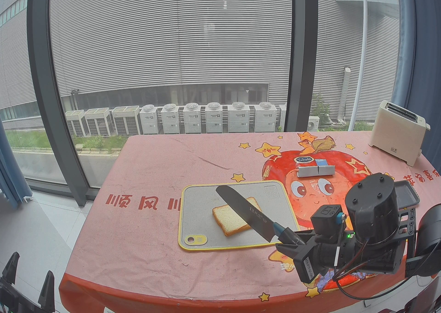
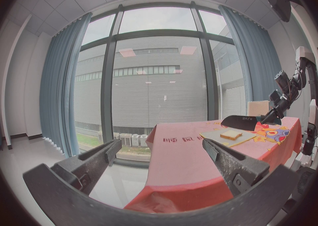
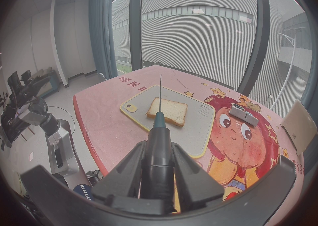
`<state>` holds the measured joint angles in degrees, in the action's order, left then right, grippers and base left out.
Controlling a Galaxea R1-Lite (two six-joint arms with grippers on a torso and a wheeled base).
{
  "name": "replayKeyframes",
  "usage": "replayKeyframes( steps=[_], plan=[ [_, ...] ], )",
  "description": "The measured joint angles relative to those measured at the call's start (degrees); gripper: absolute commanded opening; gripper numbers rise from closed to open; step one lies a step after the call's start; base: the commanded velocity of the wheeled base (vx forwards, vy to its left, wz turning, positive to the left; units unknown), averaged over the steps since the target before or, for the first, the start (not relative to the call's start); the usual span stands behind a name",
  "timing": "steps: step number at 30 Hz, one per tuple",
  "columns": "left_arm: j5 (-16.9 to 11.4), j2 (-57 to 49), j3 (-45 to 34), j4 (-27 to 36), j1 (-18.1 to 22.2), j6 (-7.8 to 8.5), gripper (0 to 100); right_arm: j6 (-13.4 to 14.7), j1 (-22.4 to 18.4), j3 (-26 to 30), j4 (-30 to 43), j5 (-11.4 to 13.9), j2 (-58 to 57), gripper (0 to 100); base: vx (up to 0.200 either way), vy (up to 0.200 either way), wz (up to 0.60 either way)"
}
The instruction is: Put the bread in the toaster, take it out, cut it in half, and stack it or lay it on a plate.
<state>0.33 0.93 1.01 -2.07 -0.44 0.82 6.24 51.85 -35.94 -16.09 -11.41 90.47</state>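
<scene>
Bread slice [image 1: 227, 223] — light, soft, crushable; flat on cutting board [image 1: 197, 208]. Likely best steadied at the crust. Right gripper [image 3: 159, 147] clamped on knife [image 1: 243, 210] handle; left gripper [image 2: 162, 147] spread, empty.

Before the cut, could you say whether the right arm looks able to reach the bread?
Probably yes: the right gripper holds the knife over the bread, which lies bare on the cutting board with nothing between them.

The bread [image 1: 227, 221] lies on the cutting board [image 1: 202, 208] at lower centre, the knife [image 1: 245, 212] over it; the toaster [image 1: 398, 131] stands behind, far right.
</scene>
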Motion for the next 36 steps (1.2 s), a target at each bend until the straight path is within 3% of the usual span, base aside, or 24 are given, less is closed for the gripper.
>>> replayKeyframes(
  steps=[7, 16, 24, 32, 33, 36],
  plan=[
    [-0.01, 0.00, 0.00, -10.62, 0.00, 1.17, 100, -0.01, 0.30, 0.11, 0.04, 0.00, 0.05, 0, 0.000, 0.000, 0.00],
    [-0.99, 0.00, 0.80, -10.65, 0.00, 1.80, 100, 0.32, 0.82, 0.96, -0.79, 0.00, 0.10, 0, 0.000, 0.000, 0.00],
    [-5.66, 5.49, 4.02, -10.68, -0.16, 3.47, 100, 0.13, 0.33, 1.43, -1.12, 0.02, 0.27, 0, 0.000, 0.000, 0.00],
    [-7.90, 13.95, 5.95, -12.18, -0.24, 4.22, 100, -0.06, -0.15, 1.73, -2.19, 0.04, 0.22, 0, 0.000, 0.000, 0.00],
    [-8.01, 14.92, 6.12, -13.08, -0.20, 4.35, 0, -0.06, -0.17, 1.73, -2.22, 0.04, 0.22, 0, 0.000, 0.000, 0.00],
    [-8.18, 17.96, 6.56, -15.36, -0.16, 4.62, 0, -0.09, -0.23, 1.82, -2.29, 0.04, 0.20, 0, 0.000, 0.000, 0.00]
  ],
)
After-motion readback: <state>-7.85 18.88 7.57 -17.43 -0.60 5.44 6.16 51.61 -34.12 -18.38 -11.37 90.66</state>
